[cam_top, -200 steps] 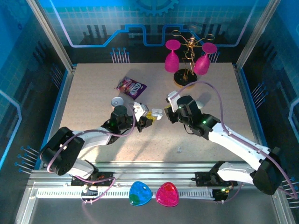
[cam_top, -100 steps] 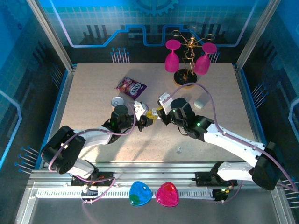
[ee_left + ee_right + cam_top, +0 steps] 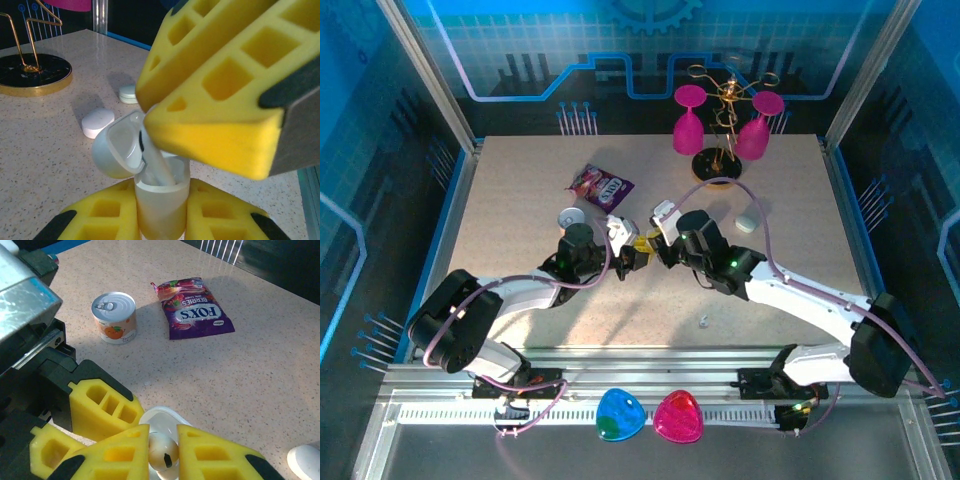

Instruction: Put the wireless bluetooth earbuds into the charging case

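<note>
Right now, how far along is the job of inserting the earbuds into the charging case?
Done: the left gripper is shut on the charging case, with the lid flipped open. In hand: the right gripper pinches an earbud, its stem entering the case's opening but not seated or released. Left: seat it, fetch the small white piece near the front of the table, probably another earbud, and close the lid.

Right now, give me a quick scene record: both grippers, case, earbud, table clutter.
left gripper: shut on charging case, case upright
lid: flipped open
right gripper: shut on earbud, right above the open case
earbud status: at the case mouth; cannot tell if seated
spare cases: white case and mint case lying on the table
clutter: tin can, candy bag, glass rack
</note>
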